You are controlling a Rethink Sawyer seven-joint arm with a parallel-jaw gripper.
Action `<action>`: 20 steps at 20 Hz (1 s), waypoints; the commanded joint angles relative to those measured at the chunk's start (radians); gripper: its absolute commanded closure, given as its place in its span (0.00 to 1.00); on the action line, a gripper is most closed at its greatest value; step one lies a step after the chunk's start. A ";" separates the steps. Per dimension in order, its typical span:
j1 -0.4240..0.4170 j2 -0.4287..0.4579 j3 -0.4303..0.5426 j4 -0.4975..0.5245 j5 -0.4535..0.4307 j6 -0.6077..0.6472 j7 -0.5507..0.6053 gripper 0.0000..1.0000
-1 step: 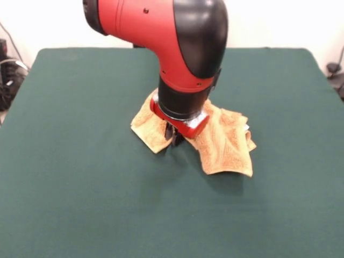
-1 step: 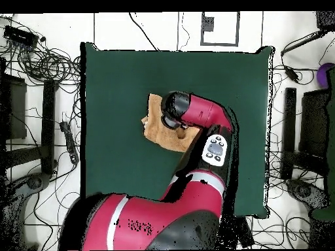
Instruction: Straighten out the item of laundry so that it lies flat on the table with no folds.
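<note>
The item of laundry, a golden-orange towel (image 1: 223, 142), lies crumpled and folded near the middle of the dark green table (image 1: 80, 161). One lobe spreads toward the front right, and a smaller lobe sticks out to the left. My gripper (image 1: 173, 135) points straight down at the towel's front edge, in the notch between the two lobes, at or just above the cloth. The red and black wrist covers the towel's middle. In the overhead view the towel (image 2: 158, 127) shows only as a patch left of the arm on the table (image 2: 118, 85), and the gripper is hidden under the wrist.
Green cloth stretches wide on all sides of the towel. Cables, stands and dark equipment (image 2: 39, 65) crowd the floor beyond the table's side edges. A tripod foot (image 1: 334, 70) shows at the right edge in the front view.
</note>
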State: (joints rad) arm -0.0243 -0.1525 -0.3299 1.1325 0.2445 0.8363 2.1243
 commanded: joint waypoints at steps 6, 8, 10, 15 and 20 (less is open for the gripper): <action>-0.095 -0.048 0.018 -0.298 -0.151 0.096 -0.119 1.00; -0.099 -0.061 0.022 -0.318 -0.173 0.134 -0.131 1.00; -0.103 -0.068 0.033 -0.330 -0.189 0.143 -0.135 1.00; -0.145 -0.033 0.106 -0.335 -0.223 0.027 -0.148 1.00; -0.217 0.047 0.198 -0.316 -0.258 -0.196 -0.151 1.00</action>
State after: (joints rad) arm -0.2031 -0.1859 -0.3057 0.8190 0.0412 0.8497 2.1243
